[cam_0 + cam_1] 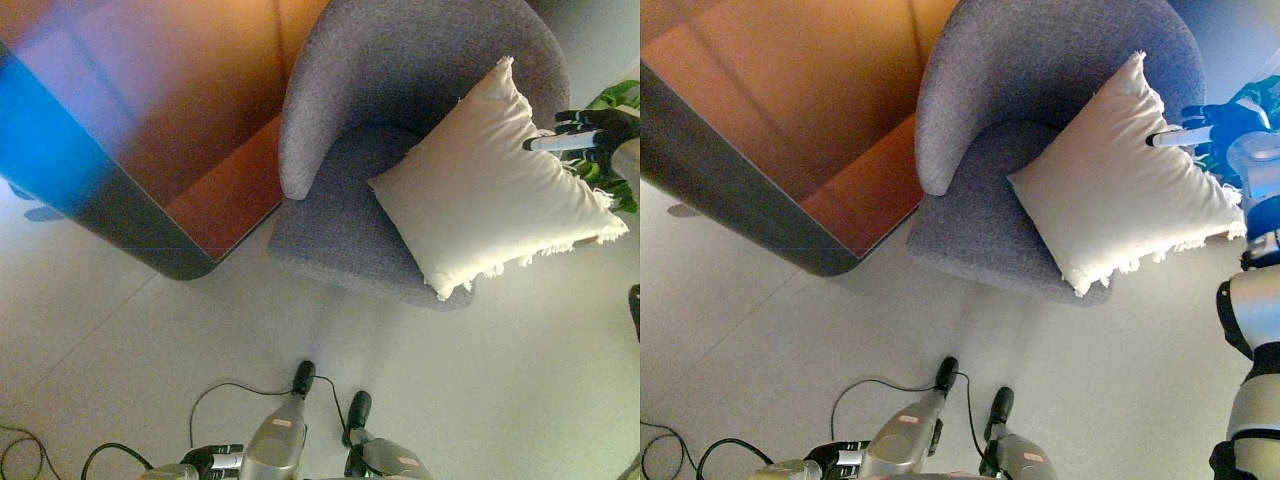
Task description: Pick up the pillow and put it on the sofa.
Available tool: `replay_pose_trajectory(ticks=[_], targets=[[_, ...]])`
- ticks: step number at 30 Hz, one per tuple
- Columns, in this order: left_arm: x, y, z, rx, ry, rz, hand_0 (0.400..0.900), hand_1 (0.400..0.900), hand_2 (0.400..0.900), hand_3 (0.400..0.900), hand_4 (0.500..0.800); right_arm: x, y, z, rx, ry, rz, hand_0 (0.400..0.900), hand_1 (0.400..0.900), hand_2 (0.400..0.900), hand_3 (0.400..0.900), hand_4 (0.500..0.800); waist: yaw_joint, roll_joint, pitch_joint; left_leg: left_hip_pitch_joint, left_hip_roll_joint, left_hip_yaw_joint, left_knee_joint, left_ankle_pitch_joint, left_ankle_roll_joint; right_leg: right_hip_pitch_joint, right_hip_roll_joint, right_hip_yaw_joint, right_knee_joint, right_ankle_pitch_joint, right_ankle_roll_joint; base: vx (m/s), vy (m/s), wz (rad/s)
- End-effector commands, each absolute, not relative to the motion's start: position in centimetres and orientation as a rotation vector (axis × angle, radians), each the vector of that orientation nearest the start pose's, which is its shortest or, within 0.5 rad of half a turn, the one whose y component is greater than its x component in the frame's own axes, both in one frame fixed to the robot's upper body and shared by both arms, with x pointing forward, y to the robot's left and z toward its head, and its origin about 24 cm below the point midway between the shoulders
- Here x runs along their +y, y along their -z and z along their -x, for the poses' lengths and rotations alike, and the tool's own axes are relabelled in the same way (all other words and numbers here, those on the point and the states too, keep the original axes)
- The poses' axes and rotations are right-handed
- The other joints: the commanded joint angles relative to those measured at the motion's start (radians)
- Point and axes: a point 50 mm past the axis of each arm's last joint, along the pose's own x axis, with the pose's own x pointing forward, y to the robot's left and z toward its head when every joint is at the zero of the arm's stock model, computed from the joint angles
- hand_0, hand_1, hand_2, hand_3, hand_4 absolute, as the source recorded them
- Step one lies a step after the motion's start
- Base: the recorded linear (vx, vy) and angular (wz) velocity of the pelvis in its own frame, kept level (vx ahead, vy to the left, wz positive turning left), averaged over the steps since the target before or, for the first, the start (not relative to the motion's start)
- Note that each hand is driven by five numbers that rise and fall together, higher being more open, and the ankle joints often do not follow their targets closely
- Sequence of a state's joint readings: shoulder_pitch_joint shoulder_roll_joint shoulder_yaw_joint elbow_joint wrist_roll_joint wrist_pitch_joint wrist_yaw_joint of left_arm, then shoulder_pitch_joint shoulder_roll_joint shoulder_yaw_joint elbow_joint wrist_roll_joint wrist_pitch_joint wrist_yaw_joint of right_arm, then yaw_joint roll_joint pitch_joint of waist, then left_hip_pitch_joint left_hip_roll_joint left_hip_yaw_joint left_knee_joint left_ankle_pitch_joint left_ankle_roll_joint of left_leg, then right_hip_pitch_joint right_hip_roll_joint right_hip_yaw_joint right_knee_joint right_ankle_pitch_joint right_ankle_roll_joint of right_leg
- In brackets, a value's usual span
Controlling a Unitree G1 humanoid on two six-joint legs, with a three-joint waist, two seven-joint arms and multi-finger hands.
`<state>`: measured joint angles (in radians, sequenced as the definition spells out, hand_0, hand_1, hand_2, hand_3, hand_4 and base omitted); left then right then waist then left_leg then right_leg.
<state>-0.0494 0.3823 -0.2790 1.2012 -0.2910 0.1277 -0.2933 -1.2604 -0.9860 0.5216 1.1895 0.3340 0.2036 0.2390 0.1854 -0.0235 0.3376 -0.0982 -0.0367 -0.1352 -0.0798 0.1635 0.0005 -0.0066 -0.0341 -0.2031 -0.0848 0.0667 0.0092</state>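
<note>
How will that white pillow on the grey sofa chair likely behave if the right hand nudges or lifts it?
The pillow looks plump and soft, so it would probably sag and feel light. It overhangs the sofa chair's front edge, so a push from the right hand might slide it off. Its fringed edge looks easy to pinch.

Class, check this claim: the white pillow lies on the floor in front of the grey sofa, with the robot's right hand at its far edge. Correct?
Not quite. The pillow rests on the sofa seat, not the floor; the left eye view shows it. The right hand is indeed at its far edge.

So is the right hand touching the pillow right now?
Not touching. In the right eye view a fingertip of the right hand only overlaps the pillow's upper right edge; the pillow lies on the sofa.
</note>
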Motion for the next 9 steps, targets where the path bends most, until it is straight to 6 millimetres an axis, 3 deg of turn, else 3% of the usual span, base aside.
replay_pose_trajectory(ticks=[1, 9], targets=[[27.7, 15.2, -6.1, 1.421, 0.024, -0.033, 0.9, 0.9, 0.9, 0.9, 0.8, -38.7, -28.9, -33.9, 0.125, 0.337, 0.744, 0.9, 0.9, 0.9, 0.9, 0.8, -0.047, -0.035, -0.107, 0.081, -0.027, 0.062, -0.007, -0.14, 0.011, -0.005, -0.016, 0.042, 0.053, -0.022, 0.048, 0.02, -0.009, -0.2], [27.7, 15.2, -5.8, 1.411, -0.005, 0.013, 0.9, 0.9, 0.9, 0.9, 0.8, -39.5, -23.1, -32.4, 0.166, 0.255, 0.73, 0.9, 0.9, 0.9, 0.9, 0.8, -0.102, -0.032, -0.135, 0.115, -0.024, 0.093, -0.007, -0.154, 0.015, 0.011, -0.01, 0.076, 0.058, -0.024, 0.052, 0.01, -0.011, -0.15]])
